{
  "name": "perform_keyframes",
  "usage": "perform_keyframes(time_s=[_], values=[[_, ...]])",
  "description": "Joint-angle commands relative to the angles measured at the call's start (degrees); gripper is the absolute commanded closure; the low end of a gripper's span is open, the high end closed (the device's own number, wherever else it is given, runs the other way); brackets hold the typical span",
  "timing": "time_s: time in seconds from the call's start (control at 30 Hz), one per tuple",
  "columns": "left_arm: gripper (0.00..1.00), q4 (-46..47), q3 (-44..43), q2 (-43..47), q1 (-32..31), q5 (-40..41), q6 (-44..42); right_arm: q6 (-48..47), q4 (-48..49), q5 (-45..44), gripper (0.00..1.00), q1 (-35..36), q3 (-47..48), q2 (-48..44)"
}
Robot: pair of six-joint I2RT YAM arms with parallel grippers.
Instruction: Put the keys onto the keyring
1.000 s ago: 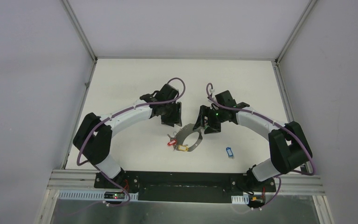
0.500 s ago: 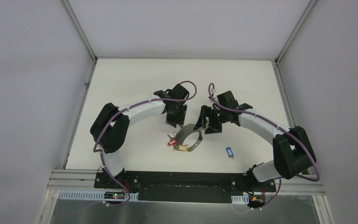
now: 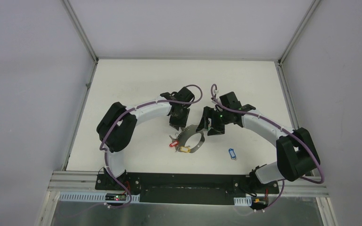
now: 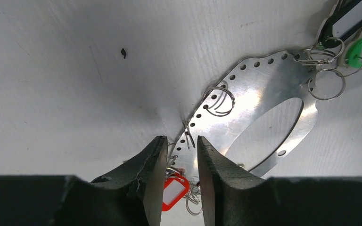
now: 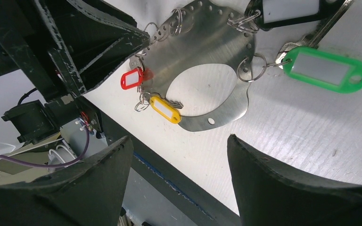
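Keyring [image 3: 192, 140] is lying on the table [image 3: 136, 84], seemingly carrying four tagged keys [image 5: 326, 68]. The blue key [image 3: 232, 153] is lying well apart, not yet on. Left gripper [image 4: 179, 141] is straddling the rim, jaws nearly together; whether it is pinching, I cannot tell. Right gripper [image 5: 179, 140] is hovering wide open, empty.
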State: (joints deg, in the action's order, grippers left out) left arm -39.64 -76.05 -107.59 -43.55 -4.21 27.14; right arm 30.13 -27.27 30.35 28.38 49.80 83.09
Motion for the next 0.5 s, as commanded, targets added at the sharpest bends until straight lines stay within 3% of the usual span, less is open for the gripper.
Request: perform_keyframes(time_s=[0.0,0.23,0.47], values=[[0.68,-0.84,-2.21,-0.85,-1.15,1.67,-1.55,0.07,-0.35,0.06,0.25,0.01,0.29,-2.91],[0.69,-0.83,-3.43,-2.75,-2.75,0.92,-1.80,-0.06,-0.78,0.05,0.25,-0.06,0.47,-3.19],[0.92,-0.85,-2.78,-1.64,-2.99,2.58,-1.00,-0.69,-1.63,-0.02,0.24,-0.08,0.65,-4.07]])
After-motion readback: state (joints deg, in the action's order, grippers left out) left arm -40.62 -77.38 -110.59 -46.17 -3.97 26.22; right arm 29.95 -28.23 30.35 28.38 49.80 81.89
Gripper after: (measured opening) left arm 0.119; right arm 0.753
